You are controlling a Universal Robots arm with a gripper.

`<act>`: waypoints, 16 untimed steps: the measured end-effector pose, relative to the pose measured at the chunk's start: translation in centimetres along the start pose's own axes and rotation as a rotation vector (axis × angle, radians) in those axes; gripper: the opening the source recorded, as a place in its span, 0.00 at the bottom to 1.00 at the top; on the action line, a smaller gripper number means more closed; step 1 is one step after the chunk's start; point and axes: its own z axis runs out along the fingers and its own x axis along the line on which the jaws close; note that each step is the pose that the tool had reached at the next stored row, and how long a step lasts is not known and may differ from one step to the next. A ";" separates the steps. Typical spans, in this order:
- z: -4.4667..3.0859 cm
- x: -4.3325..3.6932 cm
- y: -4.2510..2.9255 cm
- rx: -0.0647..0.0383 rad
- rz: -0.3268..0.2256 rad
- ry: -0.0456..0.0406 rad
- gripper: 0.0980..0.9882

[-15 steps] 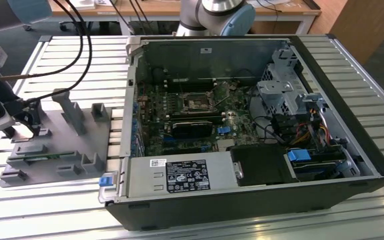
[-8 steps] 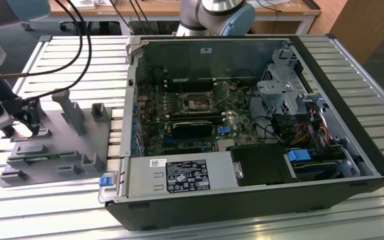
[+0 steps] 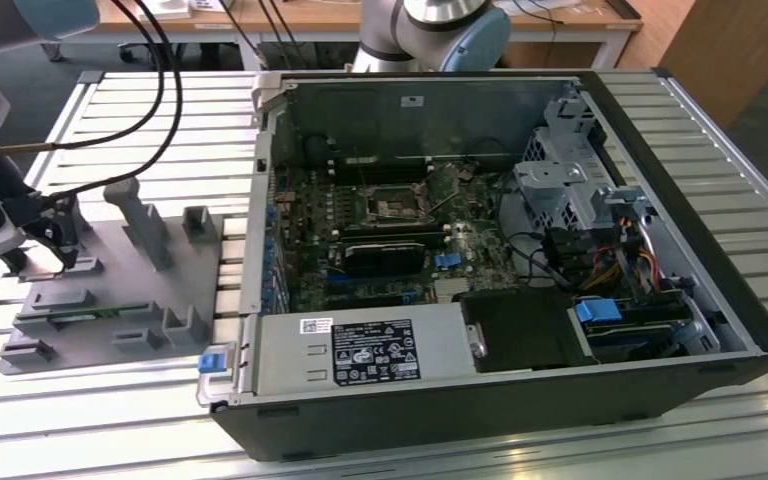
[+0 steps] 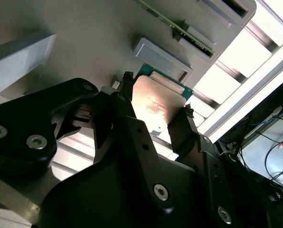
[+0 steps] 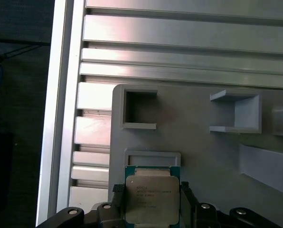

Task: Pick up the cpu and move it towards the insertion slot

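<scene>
Cpu: a small flat square chip (image 5: pixel 152 199) with a silvery lid on a green rim. It lies over the grey fixture plate (image 3: pixel 117 292), just beside one of the plate's low rectangular frames (image 5: pixel 153 159).
Gripper: the gripper (image 4: pixel 157 95) has one dark finger against each of two opposite cpu edges. We judge it clamped on the chip.
Handling: we judge the cpu light, stiff and smooth on top, with a delicate underside. The two side edges look like the safe place to hold it, with the lid kept level.
Insertion slot: a silver-framed square socket (image 3: pixel 391 207) on the board inside the open computer case (image 3: pixel 491 400). It is well apart from the fixture plate, towards the exterior view's right.
Hidden: we cannot see the cpu's underside, nor tell whether the chip rests on the fixture plate or hangs just clear of it. In the second wrist view the gripper body covers part of the lid.
</scene>
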 end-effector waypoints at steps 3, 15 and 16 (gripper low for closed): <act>-0.17 0.00 0.01 0.000 0.000 -0.0001 0.50; -0.90 0.02 0.04 0.000 0.000 0.0000 0.50; -0.97 0.02 0.04 0.000 0.000 0.0000 0.50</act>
